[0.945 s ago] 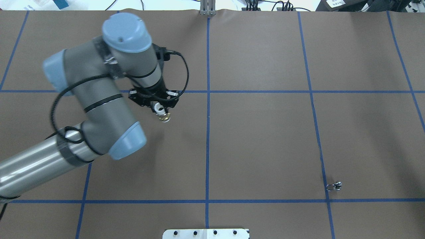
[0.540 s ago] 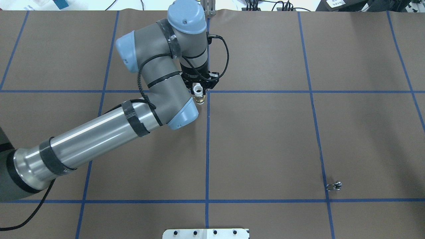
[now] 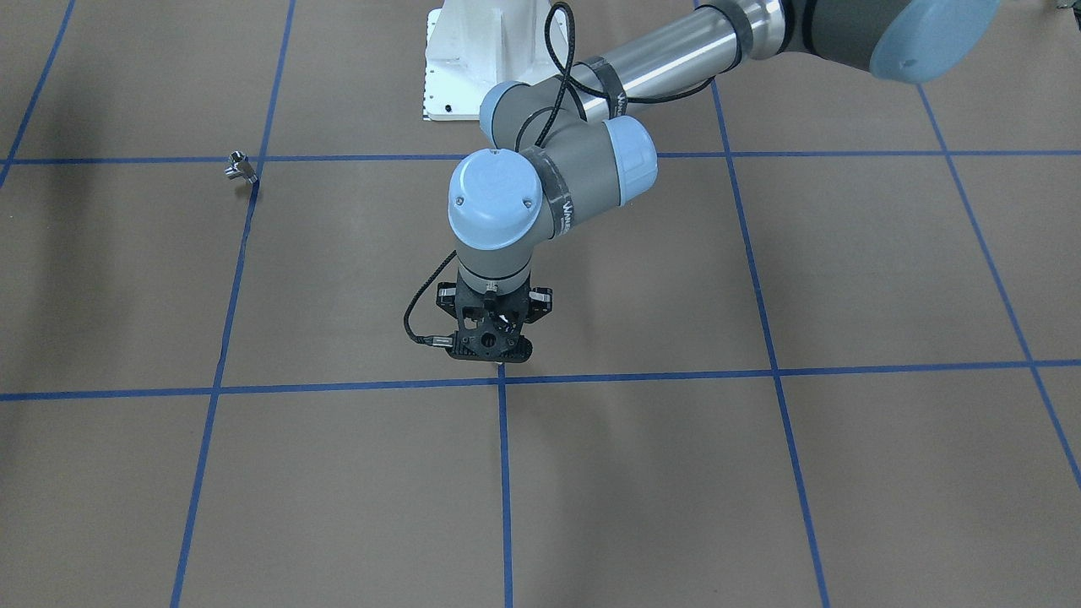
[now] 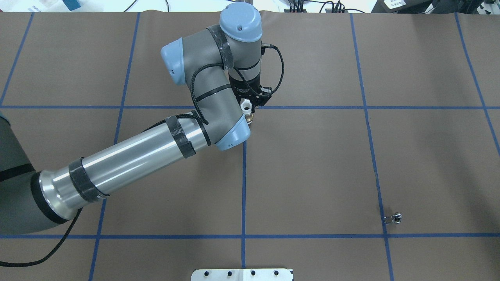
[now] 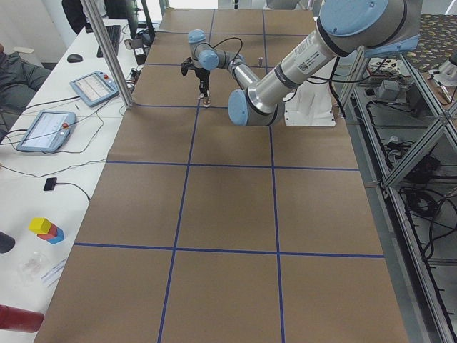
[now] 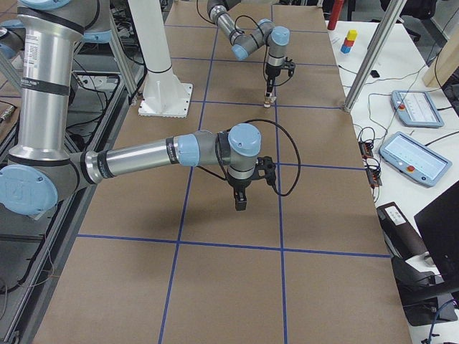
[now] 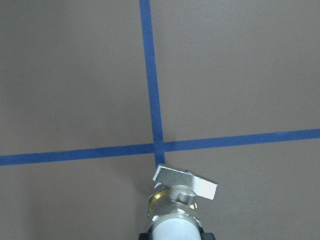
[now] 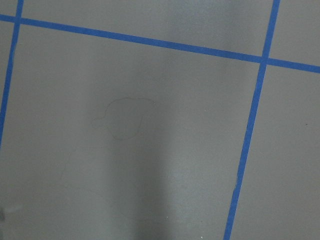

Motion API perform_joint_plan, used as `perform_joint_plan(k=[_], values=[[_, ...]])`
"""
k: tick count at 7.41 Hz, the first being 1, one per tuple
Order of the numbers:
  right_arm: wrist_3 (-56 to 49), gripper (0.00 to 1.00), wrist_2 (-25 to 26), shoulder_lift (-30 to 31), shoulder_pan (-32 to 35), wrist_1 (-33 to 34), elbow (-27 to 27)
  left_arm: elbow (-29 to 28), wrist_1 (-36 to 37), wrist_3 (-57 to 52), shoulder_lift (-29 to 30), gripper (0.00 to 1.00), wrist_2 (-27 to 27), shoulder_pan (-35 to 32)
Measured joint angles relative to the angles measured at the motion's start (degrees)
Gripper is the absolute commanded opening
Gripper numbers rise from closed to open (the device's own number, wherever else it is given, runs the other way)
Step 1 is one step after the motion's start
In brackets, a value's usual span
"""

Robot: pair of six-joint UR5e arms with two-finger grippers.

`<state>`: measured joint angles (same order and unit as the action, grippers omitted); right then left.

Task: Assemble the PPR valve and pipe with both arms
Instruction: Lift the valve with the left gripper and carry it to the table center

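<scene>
My left gripper (image 4: 250, 107) is shut on a white PPR pipe (image 4: 245, 106) with a brass valve end. It holds the pipe upright, valve end down, just over the centre crossing of the blue tape lines. In the left wrist view the pipe (image 7: 175, 227), the brass nut and a flat metal handle (image 7: 186, 181) fill the bottom centre. I cannot tell if it touches the table. A small metal fitting (image 4: 393, 218) lies at the near right and shows in the front view (image 3: 241, 167). My right gripper (image 6: 240, 201) shows only in the exterior right view and at the top edge of the left view, and I cannot tell if it is open or shut.
Brown paper with a blue tape grid (image 4: 312, 107) covers the table. The white robot base plate (image 4: 242, 274) is at the near edge. Tablets and cables lie on the side bench (image 6: 412, 154). The right wrist view shows only bare paper and tape lines.
My left arm has swept right and slightly away from me, carrying the pipe from the left-middle square to the centre tape crossing. The metal fitting has not moved.
</scene>
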<state>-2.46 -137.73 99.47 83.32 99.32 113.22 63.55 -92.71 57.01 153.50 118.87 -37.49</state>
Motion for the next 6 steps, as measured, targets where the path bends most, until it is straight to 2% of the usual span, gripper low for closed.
perform_joint_plan(k=[4, 5, 6], values=[[0.0, 1.0, -0.1, 0.2, 0.0, -0.2, 0.3, 0.2, 0.3, -0.1, -0.4, 0.0, 0.0, 0.1], [0.0, 1.0, -0.1, 0.2, 0.1, -0.3, 0.3, 0.3, 0.4, -0.1, -0.4, 0.25, 0.0, 0.1], [0.0, 1.0, -0.1, 0.2, 0.0, -0.3, 0.3, 0.3, 0.7, 0.0, -0.4, 0.78, 0.0, 0.1]])
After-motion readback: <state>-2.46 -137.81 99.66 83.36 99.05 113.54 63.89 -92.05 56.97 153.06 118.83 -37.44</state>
